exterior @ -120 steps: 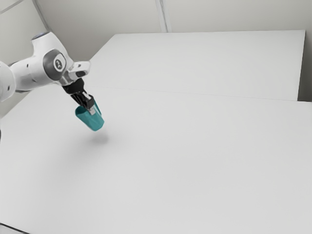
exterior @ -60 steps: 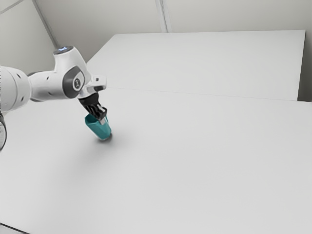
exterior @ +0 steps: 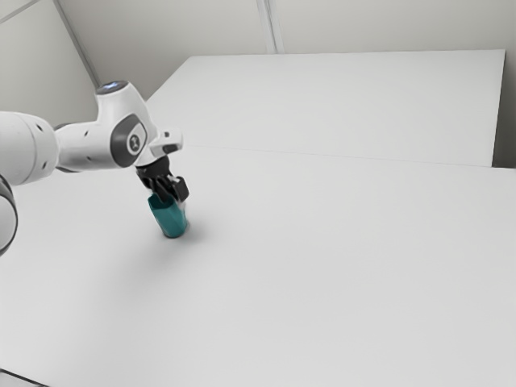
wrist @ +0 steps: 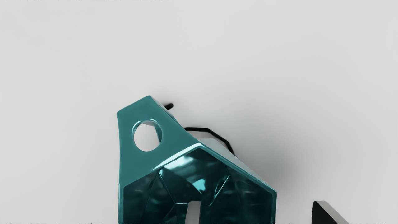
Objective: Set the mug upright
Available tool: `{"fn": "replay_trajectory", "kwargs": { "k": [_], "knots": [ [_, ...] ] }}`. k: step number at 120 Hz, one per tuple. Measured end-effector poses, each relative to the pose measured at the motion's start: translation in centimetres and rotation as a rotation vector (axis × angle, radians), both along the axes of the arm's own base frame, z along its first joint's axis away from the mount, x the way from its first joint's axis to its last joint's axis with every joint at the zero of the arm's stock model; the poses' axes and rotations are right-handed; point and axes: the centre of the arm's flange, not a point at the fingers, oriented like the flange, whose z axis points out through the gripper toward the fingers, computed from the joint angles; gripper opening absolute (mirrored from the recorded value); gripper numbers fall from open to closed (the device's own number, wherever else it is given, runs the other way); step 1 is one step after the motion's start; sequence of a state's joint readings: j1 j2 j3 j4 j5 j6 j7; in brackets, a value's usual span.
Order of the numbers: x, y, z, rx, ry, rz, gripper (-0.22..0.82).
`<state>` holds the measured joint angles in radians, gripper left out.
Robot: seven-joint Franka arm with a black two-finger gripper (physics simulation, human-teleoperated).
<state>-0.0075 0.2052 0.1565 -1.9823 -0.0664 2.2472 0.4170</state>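
The teal mug (exterior: 168,219) stands on the table, close to upright with its mouth up, in the exterior view. At its rim is the black gripper (exterior: 175,201), pointing down. In the wrist view I look into the mouth of the mug (wrist: 136,168), whose flat handle with a round hole juts out from one side. The gripper (wrist: 259,213) is open there: one fingertip (wrist: 193,214) reaches inside the mug, and the other stands outside, with a gap between it and the mug's wall. The mug's lower part is hidden in the wrist view.
The white table (exterior: 322,258) stretches away toward the exterior view's right. Behind it rises a pale panel (exterior: 339,105). A dark line shows at the exterior view's lower left corner.
The mug, held tilted in the air a second ago, has come down onto the table and turned closer to upright. My hand moved down and toward the exterior view's right, and its fingers have opened.
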Motion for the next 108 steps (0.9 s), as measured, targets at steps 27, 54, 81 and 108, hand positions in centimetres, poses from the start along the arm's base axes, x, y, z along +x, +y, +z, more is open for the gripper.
{"fn": "replay_trajectory", "kwargs": {
  "k": [27,54,81,108],
  "knots": [
    [0.7,0.0,8.5,-0.006,-0.070,0.007,0.52],
    [2.4,-1.7,17.8,-0.006,-0.096,-0.023,0.57],
    [1.6,-2.7,20.6,-0.020,-0.041,-0.035,0.59],
    [1.0,-2.0,20.3,-0.031,0.004,-0.020,0.60]
  ]
}}
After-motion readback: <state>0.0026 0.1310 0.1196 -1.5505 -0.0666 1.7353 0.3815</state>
